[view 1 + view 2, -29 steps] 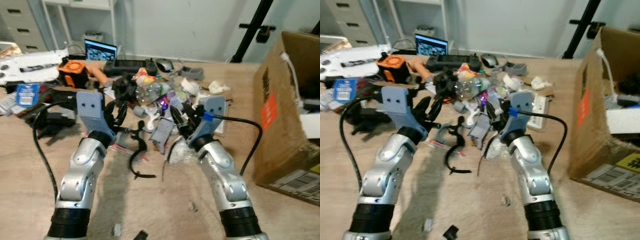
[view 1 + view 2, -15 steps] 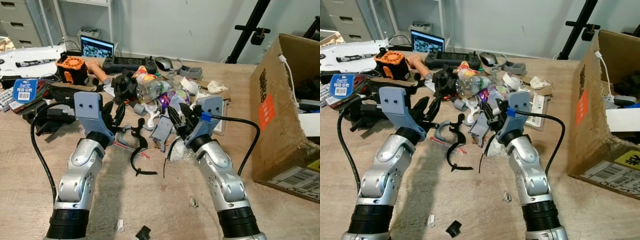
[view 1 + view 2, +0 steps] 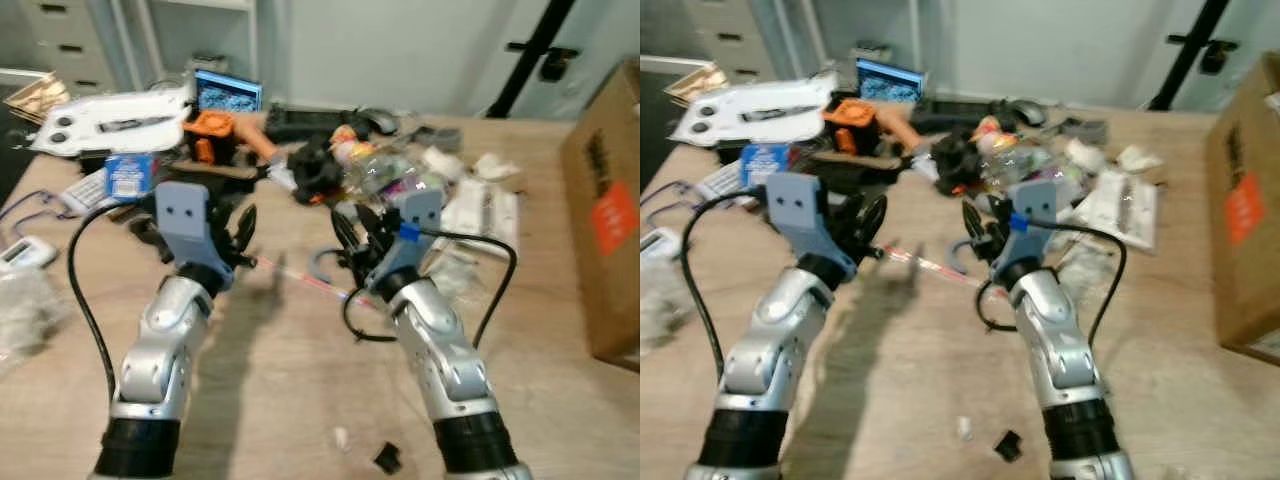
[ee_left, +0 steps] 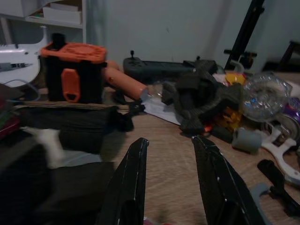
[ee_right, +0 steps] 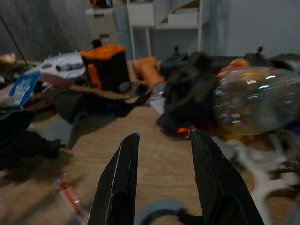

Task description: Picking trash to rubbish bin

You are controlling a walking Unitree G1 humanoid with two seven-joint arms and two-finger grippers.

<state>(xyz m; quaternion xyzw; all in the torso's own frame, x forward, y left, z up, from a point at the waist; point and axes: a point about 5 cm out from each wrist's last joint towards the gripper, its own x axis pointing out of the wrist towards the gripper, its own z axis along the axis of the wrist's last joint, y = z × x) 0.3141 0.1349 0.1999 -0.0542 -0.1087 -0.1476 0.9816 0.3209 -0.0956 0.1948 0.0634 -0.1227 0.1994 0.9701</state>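
Observation:
A heap of trash lies on the wooden table (image 3: 270, 380): a clear plastic bottle (image 3: 385, 172), a black crumpled lump (image 3: 315, 168), white paper wads (image 3: 490, 165), a thin red-and-white wrapper strip (image 3: 310, 280) and a black curved strap (image 3: 365, 325). My left gripper (image 3: 238, 232) hovers open and empty, short of the lump (image 4: 197, 101). My right gripper (image 3: 352, 238) is open and empty too, just above the strip and a grey ring (image 3: 325, 265), pointing at the lump. A brown cardboard box (image 3: 610, 200) with an orange label stands at the right edge.
Behind the heap are an orange-and-black block (image 3: 210, 135), a small lit screen (image 3: 228, 92), a black controller (image 3: 300, 120) and a white device (image 3: 110, 110). A blue packet (image 3: 125, 175) and cables lie at the left. Small scraps (image 3: 387, 458) sit near the front. A black tripod leg (image 3: 530, 50) rises behind.
The camera has swung left and blurred, so the box now sits at the right edge. Both grippers stay open and empty, now further left over the table.

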